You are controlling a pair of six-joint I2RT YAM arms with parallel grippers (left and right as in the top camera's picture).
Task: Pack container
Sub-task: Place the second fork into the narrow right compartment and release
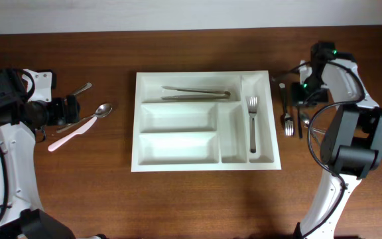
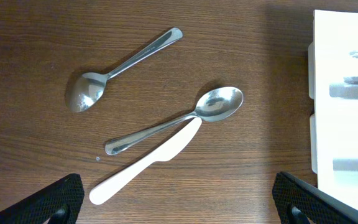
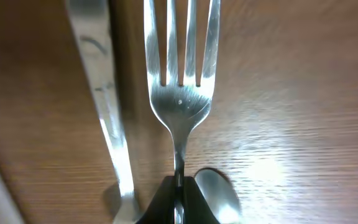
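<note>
1. At the right edge of the overhead view, the right gripper (image 3: 178,204) is pinched closed on the handle of a metal fork (image 3: 179,93). The fork's tines point to the top of the wrist frame. I cannot tell whether the fork is touching the wooden table (image 1: 191,206).
2. Left of that fork in the wrist view lies another metal fork (image 3: 107,124). A spoon bowl (image 3: 219,196) sits just beside the fingers at the lower right.
3. At the left edge of the overhead view, the left gripper (image 2: 182,202) is spread wide and holds nothing. Its two fingertips (image 2: 61,199) show only in the lower corners of its wrist view.
4. Higher in that wrist frame a small spoon (image 2: 114,68), a larger spoon (image 2: 179,118) and a white plastic knife (image 2: 148,165) lie on the table. The larger spoon touches the knife's tip.
5. The container (image 1: 204,167), a white compartment tray, sits at the centre of the overhead view, between the two arms.
6. Its top long compartment holds long slim metal pieces (image 1: 196,92).
7. Its narrow compartment at the far right holds a third fork (image 1: 252,119), tines toward the top of the frame.
</note>
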